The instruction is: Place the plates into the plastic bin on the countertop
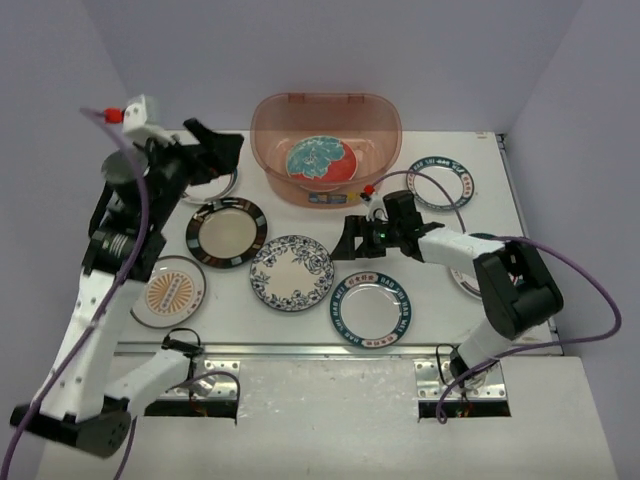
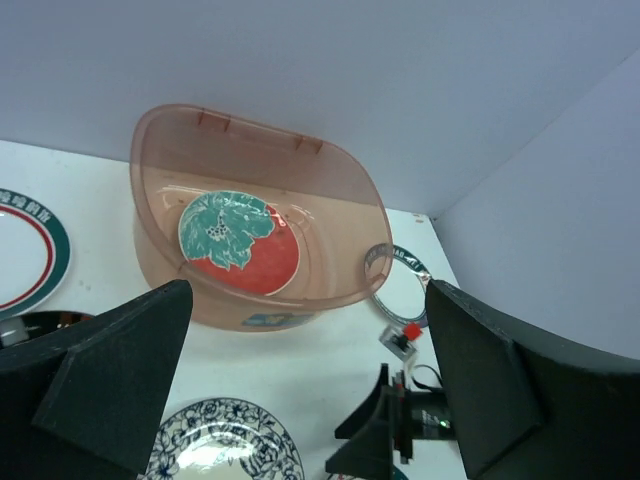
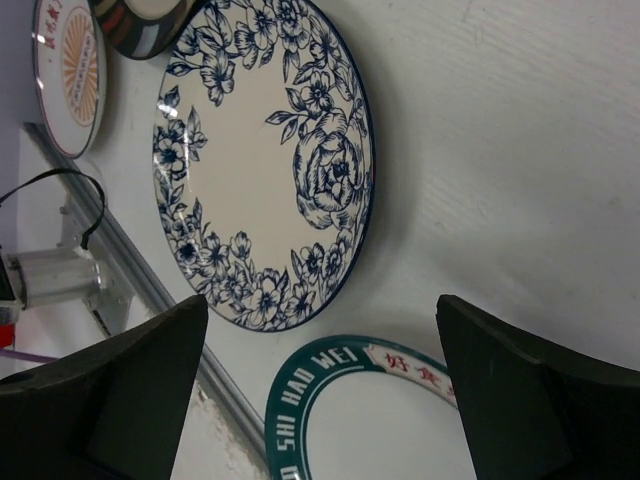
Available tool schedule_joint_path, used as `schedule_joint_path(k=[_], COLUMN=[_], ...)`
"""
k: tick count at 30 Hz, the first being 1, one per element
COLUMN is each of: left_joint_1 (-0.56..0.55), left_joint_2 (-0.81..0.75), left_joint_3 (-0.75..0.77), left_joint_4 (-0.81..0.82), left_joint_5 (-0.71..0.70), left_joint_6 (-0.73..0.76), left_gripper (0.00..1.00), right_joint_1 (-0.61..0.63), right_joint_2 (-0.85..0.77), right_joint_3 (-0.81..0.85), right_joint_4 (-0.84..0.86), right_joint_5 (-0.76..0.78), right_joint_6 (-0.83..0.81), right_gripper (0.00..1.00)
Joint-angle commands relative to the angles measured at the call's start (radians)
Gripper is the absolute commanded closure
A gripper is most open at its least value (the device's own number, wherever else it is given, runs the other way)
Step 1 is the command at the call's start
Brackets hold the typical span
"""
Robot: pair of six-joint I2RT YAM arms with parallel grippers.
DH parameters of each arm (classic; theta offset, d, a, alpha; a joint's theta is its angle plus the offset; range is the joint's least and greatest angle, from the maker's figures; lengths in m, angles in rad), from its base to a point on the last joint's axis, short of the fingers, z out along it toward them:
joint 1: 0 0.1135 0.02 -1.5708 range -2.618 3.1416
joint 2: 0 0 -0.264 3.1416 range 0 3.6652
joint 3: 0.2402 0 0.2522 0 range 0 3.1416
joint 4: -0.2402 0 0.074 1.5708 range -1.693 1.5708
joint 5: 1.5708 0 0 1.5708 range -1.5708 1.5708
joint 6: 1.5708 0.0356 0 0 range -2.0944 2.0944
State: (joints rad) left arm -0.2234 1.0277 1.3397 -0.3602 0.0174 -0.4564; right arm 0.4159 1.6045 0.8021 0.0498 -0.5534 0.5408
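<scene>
The right gripper (image 1: 355, 248) hangs with its fingers spread wide over the middle of the countertop (image 1: 300, 330), just in front of the plastic bin (image 1: 385, 150). The bin stands at the middle of the far edge, and a red-teal floral plate (image 1: 322, 160) lies inside it. The blue-white floral plate (image 3: 265, 160) lies just to this claw's left, and the teal lettered plate (image 3: 360, 400) sits under it toward the near edge. Both are round, so neither sets a gripping axis. The left gripper (image 2: 308, 290), also spread and empty, hovers near the far-left corner, so the right arm looks nearer to both plates.
</scene>
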Motion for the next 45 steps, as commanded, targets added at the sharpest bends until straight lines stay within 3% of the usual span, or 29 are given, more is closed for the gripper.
schedule_joint_path(k=[1, 11, 14, 17, 22, 25, 36, 45], left_joint_1=[-0.005, -0.005, -0.005, -0.005, -0.005, -0.005, -0.004, -0.005], left_joint_2=[-0.219, -0.398, -0.434, -0.455, -0.468, -0.473, -0.462, -0.457], left_joint_3=[-0.228, -0.335, -0.344, -0.346, -0.338, -0.337, -0.528, -0.756], left_joint_4=[-0.025, -0.182, -0.227, -0.252, -0.280, -0.280, -0.155, 0.076], left_joint_5=[-0.087, 0.100, 0.099, 0.073, 0.049, 0.050, 0.152, 0.291], left_joint_6=[-0.002, 0.076, 0.093, 0.099, 0.111, 0.112, 0.027, -0.112], left_gripper=[0.00, 0.00, 0.00, 0.00, 0.00, 0.00, 0.00, 0.00], right_joint_1=[0.060, 0.083, 0.083, 0.083, 0.081, 0.079, 0.029, -0.063], right_joint_2=[0.115, 0.306, 0.346, 0.385, 0.415, 0.369, -0.007, -0.273], right_joint_3=[0.070, 0.054, 0.059, 0.076, 0.113, 0.095, 0.049, -0.037], right_joint_4=[0.169, 0.352, 0.346, 0.333, 0.267, 0.245, 0.170, 0.177], right_joint_5=[0.010, -0.054, -0.046, -0.046, -0.020, 0.025, -0.028, -0.262], right_joint_6=[-0.035, 0.081, 0.127, 0.163, 0.206, 0.207, 0.237, 0.274], right_gripper=[0.11, 0.42, 0.54, 0.57, 0.89, 1.00, 1.00, 1.00])
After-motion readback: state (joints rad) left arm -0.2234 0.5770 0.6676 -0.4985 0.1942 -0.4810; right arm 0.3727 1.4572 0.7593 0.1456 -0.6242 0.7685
